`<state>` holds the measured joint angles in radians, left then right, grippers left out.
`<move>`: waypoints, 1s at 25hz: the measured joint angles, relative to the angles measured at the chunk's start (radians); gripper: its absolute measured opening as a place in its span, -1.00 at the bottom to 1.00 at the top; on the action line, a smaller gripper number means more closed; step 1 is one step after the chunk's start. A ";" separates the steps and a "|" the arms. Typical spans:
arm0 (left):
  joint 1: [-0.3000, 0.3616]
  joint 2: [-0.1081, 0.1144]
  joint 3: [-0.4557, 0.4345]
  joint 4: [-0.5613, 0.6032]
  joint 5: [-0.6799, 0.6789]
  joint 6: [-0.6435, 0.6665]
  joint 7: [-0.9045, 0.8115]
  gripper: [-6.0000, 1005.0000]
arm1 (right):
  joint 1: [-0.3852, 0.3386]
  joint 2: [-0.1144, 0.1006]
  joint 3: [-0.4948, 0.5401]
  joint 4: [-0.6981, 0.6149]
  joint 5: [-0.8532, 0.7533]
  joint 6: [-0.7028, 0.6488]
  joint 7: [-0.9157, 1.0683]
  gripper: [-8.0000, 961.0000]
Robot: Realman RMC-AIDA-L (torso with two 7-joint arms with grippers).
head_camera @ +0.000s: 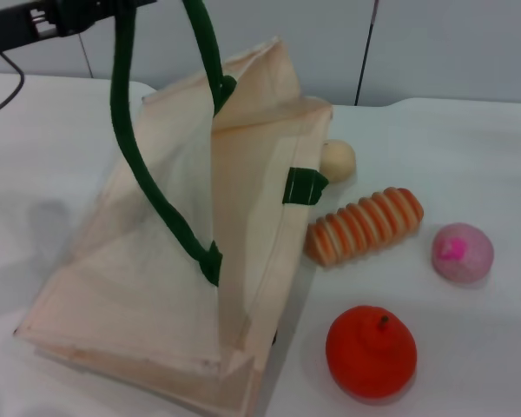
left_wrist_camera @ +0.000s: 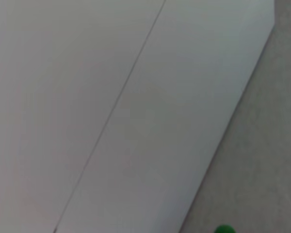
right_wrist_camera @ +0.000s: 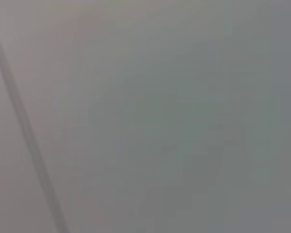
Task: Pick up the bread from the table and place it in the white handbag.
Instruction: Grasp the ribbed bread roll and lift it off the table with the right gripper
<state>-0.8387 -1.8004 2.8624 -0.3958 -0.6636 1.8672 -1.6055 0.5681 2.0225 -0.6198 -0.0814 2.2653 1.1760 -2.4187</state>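
The bread (head_camera: 365, 225), a ridged loaf with orange and cream stripes, lies on the white table (head_camera: 469, 148) just right of the white handbag (head_camera: 174, 287). The cream bag is partly raised, and its mouth gapes toward the bread. One dark green rope handle (head_camera: 148, 182) is pulled up taut to the top left. There my left gripper (head_camera: 78, 16) holds it, mostly cut off by the frame edge. A bit of green (left_wrist_camera: 224, 229) shows in the left wrist view. My right gripper is out of view, and its wrist view shows only a blurred grey surface.
A small round beige bun (head_camera: 338, 160) sits behind the bread, against the bag. A pink ball (head_camera: 462, 252) lies right of the bread. An orange fruit (head_camera: 371, 351) sits near the front. A black cable (head_camera: 9, 91) runs at the far left.
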 joint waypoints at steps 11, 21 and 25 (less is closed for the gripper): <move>0.030 -0.004 0.000 -0.054 -0.028 -0.014 -0.056 -0.75 | -0.003 -0.009 -0.001 -0.362 -0.650 0.121 0.324 0.85; 0.024 -0.003 0.000 -0.055 -0.022 -0.025 -0.059 -0.75 | 0.129 -0.004 -0.011 -0.460 -1.058 0.186 0.457 0.85; 0.023 -0.003 0.000 -0.055 -0.021 -0.027 -0.061 -0.75 | 0.200 -0.002 -0.061 -0.451 -1.189 0.194 0.475 0.85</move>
<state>-0.8161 -1.8039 2.8624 -0.4511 -0.6849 1.8406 -1.6668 0.7678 2.0209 -0.6809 -0.5324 1.0758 1.3701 -1.9439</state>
